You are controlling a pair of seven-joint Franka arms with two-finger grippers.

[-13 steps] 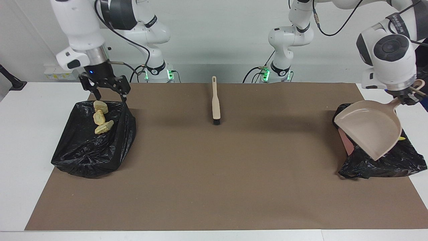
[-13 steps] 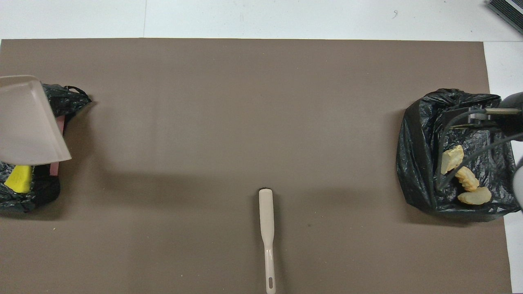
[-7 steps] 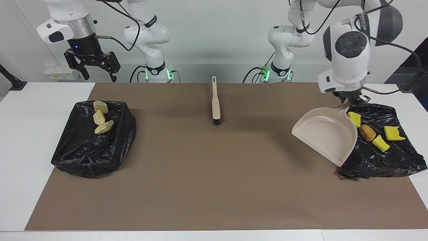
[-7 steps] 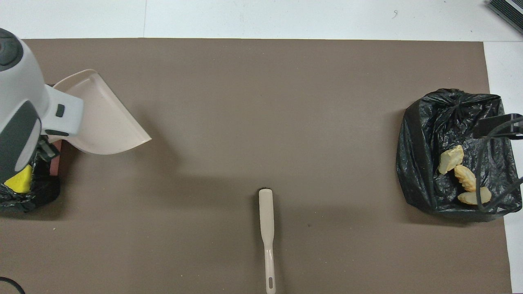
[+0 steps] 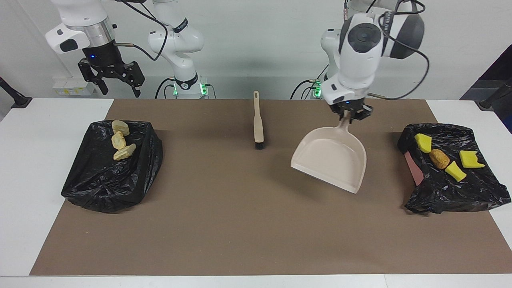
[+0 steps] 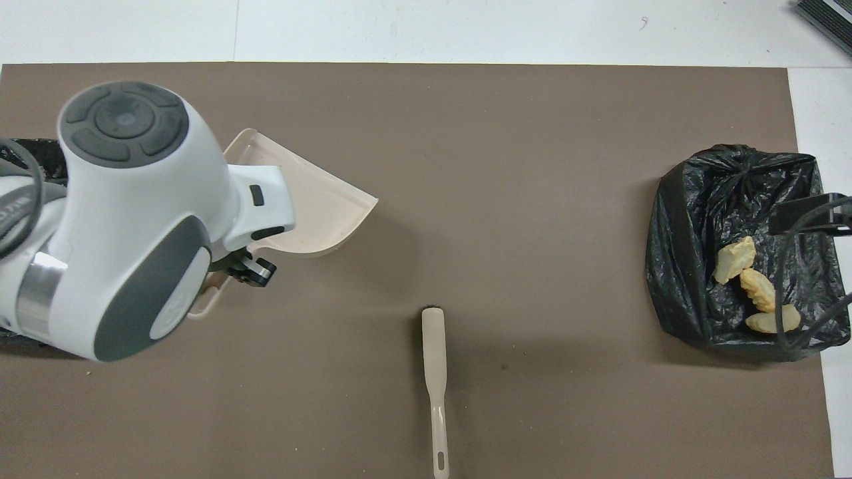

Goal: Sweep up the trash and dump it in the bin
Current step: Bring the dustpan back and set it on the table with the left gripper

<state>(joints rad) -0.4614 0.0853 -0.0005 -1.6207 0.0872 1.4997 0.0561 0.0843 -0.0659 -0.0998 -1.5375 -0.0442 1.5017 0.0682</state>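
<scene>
My left gripper point(image 5: 349, 114) is shut on the handle of the beige dustpan point(image 5: 330, 160), which hangs tilted and empty over the brown mat, between the brush and the bin at the left arm's end. That black-bagged bin point(image 5: 452, 188) holds trash: three yellow wedges point(image 5: 423, 143) and a brown lump point(image 5: 439, 158). Three tan croissant-like pieces point(image 5: 120, 141) lie in the other black-bagged bin point(image 5: 108, 180) at the right arm's end. My right gripper point(image 5: 120, 92) waits open and empty, high over that bin's edge nearest the robots. In the overhead view the left arm covers most of the dustpan point(image 6: 319, 206).
The beige brush point(image 5: 258, 120) lies on the mat point(image 5: 240, 224) near the robots, midway between the arms, bristles pointing away from them. It also shows in the overhead view as the brush point(image 6: 434, 372). White tabletop borders the mat.
My left arm has carried the dustpan from over the bin at its end toward the middle of the mat, uncovering the yellow wedges and brown lump. My right gripper rose from its bin, then held still.
</scene>
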